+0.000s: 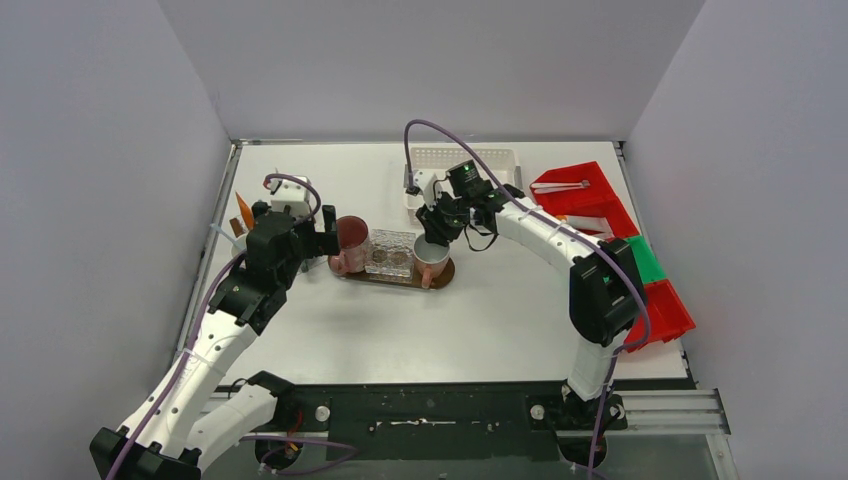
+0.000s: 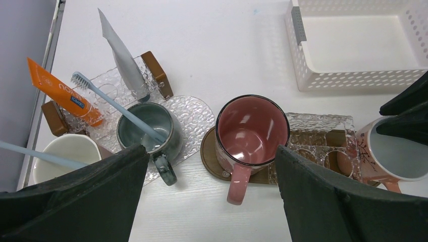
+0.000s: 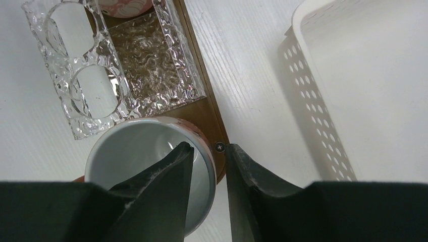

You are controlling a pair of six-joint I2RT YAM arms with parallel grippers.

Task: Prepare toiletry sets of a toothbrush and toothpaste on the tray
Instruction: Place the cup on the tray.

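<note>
A brown wooden tray [image 1: 395, 273] carries a maroon mug [image 2: 251, 131], a clear glass holder [image 3: 101, 65] and a pinkish-white mug [image 3: 131, 151]; both mugs are empty. My right gripper [image 3: 209, 147] straddles the pinkish-white mug's rim, one finger inside and one outside, slightly parted with gaps on both sides. My left gripper [image 2: 212, 196] is wide open high above the table, to the left of the maroon mug, holding nothing. To the left, a dark green mug [image 2: 149, 132] holds a blue toothbrush [image 2: 111, 103]. A white mug [image 2: 65, 154], a grey tube [image 2: 123, 55] and an orange tube [image 2: 63, 93] stand beside it.
A white perforated basket [image 2: 358, 45] sits behind the tray, close to the right arm. Red bins [image 1: 580, 195] and a green one [image 1: 648, 262] line the right edge. The second glass holder with brown ends [image 2: 156, 73] stands near the left wall.
</note>
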